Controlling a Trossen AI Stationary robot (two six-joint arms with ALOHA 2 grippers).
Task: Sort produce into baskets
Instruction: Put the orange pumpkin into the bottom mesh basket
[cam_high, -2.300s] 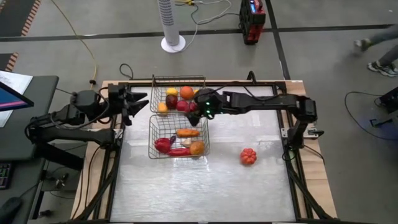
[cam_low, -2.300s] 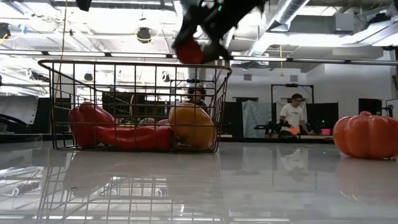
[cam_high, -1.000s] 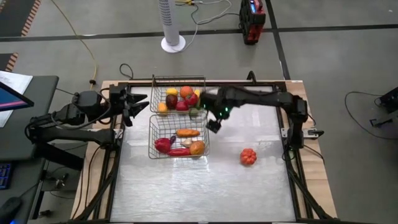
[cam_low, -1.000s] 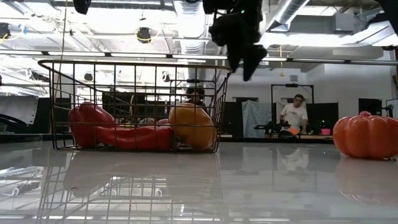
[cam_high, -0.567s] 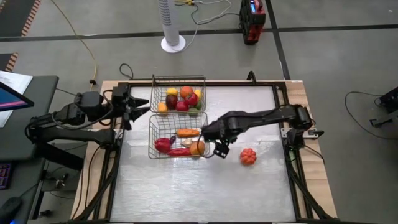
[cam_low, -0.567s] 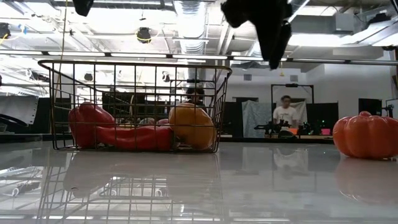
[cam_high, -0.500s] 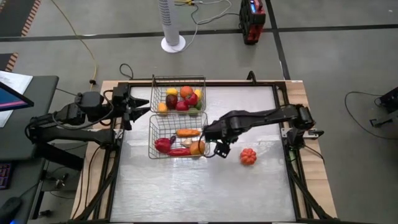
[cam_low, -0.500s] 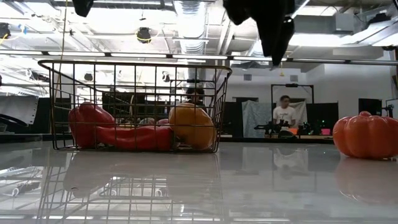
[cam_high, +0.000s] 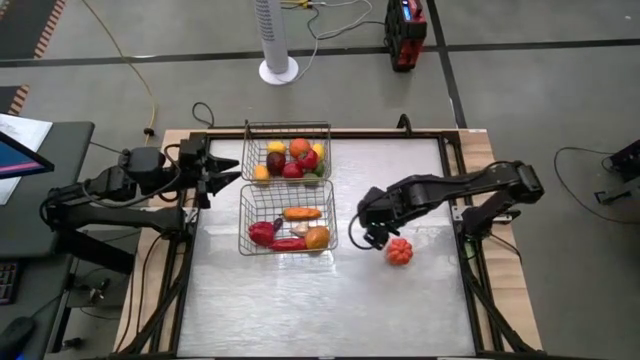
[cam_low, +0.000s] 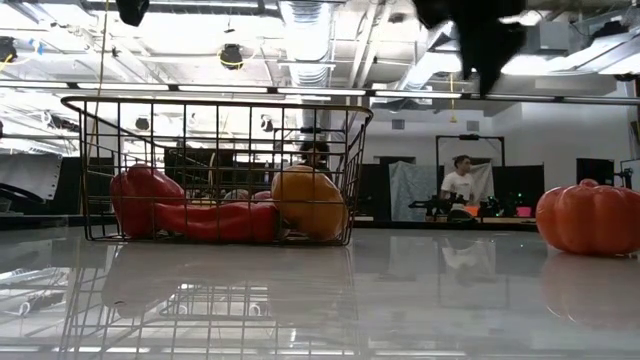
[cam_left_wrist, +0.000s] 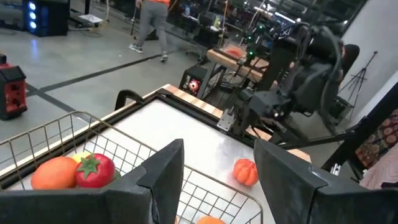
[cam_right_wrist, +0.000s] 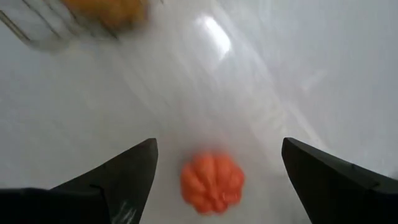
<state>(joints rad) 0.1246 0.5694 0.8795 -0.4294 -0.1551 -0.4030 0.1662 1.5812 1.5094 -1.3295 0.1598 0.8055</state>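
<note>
Nearest the front edge of the surface (cam_high: 300, 300), slightly right of centre, lay the last loose piece of produce, an orange pumpkin (cam_high: 399, 251). The right pincer (cam_high: 372, 234) had swung away from the far basket (cam_high: 247, 150) in the preceding two seconds and now hung just beside the pumpkin, on its left; the red fruit it carried earlier was gone from its grip, evidently left among the fruit (cam_high: 290, 158) in that basket. Its fingers stood spread wide and empty, the pumpkin (cam_right_wrist: 212, 181) showing between them but, as far as can be told, untouched. The sorting therefore appeared nearly complete, with the pumpkin judged the next item to be taken.

Farther back, the near basket (cam_high: 333, 228) held a red pepper (cam_high: 262, 232), a carrot (cam_high: 302, 213) and an orange piece (cam_high: 317, 237). The far basket stood against the rear edge. The left pincer (cam_high: 230, 172) waited at the left edge beside the baskets, spread and holding nothing.
</note>
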